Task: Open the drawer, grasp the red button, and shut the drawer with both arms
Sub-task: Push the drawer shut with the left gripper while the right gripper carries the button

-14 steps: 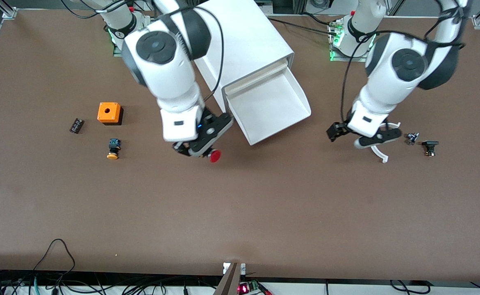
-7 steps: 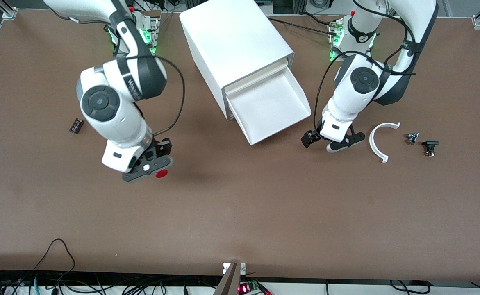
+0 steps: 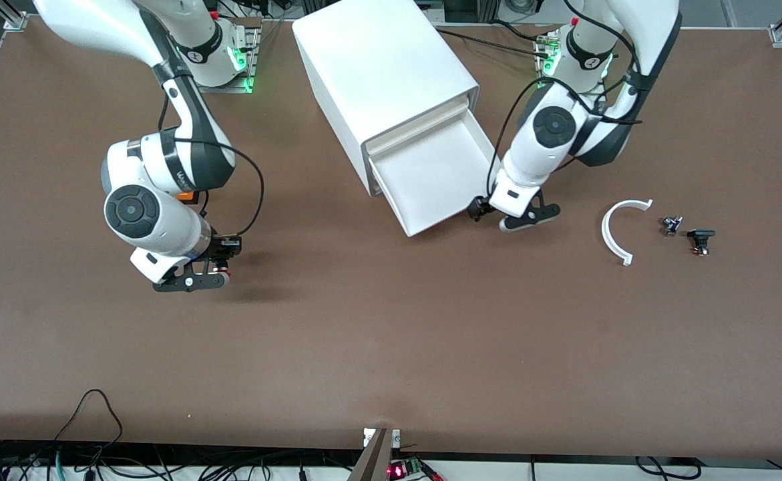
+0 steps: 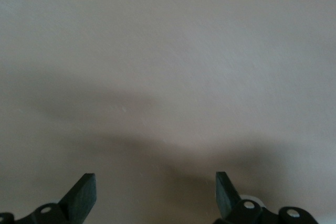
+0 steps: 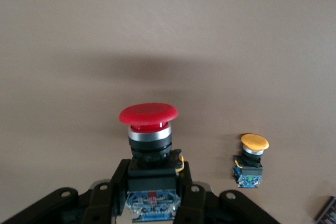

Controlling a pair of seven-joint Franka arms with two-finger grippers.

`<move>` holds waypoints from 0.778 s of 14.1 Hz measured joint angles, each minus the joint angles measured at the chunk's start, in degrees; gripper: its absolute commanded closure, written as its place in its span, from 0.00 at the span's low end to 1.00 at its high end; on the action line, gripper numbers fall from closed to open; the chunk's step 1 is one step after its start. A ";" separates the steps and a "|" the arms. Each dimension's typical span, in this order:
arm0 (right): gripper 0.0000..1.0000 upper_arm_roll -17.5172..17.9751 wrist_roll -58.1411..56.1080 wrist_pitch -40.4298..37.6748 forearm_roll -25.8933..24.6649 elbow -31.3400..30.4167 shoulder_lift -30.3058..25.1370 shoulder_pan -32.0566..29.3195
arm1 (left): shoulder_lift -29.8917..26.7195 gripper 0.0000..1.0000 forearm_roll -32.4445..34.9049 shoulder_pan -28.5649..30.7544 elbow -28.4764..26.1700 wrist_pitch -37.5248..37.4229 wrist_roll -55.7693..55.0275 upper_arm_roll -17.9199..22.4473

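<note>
The drawer [image 3: 437, 175] stands pulled out of the white cabinet [image 3: 380, 67], and its tray looks empty. My left gripper [image 3: 476, 209] is open at the drawer's front corner toward the left arm's end. In the left wrist view its fingers [image 4: 84, 196] stand wide apart before a plain pale surface [image 4: 168, 51]. My right gripper [image 3: 222, 264] is shut on the red-capped button [image 3: 220, 270], low over bare table toward the right arm's end. In the right wrist view the button [image 5: 148, 115] stands upright, with the gripper [image 5: 152, 192] clamped on its black-and-blue body.
An orange-capped button [image 5: 252, 156] lies on the table beside the held one. The orange box [image 3: 190, 196] peeks out under the right arm. A white curved piece [image 3: 621, 227] and two small dark parts [image 3: 700, 239] lie toward the left arm's end.
My right arm swung the red button away from the drawer toward the right arm's end and lowered it. My left gripper moved from beside the curved piece to the drawer's front corner.
</note>
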 measured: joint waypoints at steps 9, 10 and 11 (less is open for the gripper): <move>0.70 0.70 0.34 22.42 0.01 -19.11 -0.40 -1.04 | -1.21 0.00 0.00 -0.17 -0.41 -7.74 0.04 -9.27; 0.70 0.71 0.34 22.71 0.01 -19.54 -0.50 -1.04 | -1.25 0.00 0.00 -0.23 -0.57 -8.15 0.01 -11.15; 0.70 0.70 0.35 23.14 0.01 -20.11 -0.64 -1.04 | -1.31 0.00 0.00 -0.30 -0.83 -8.34 0.00 -12.75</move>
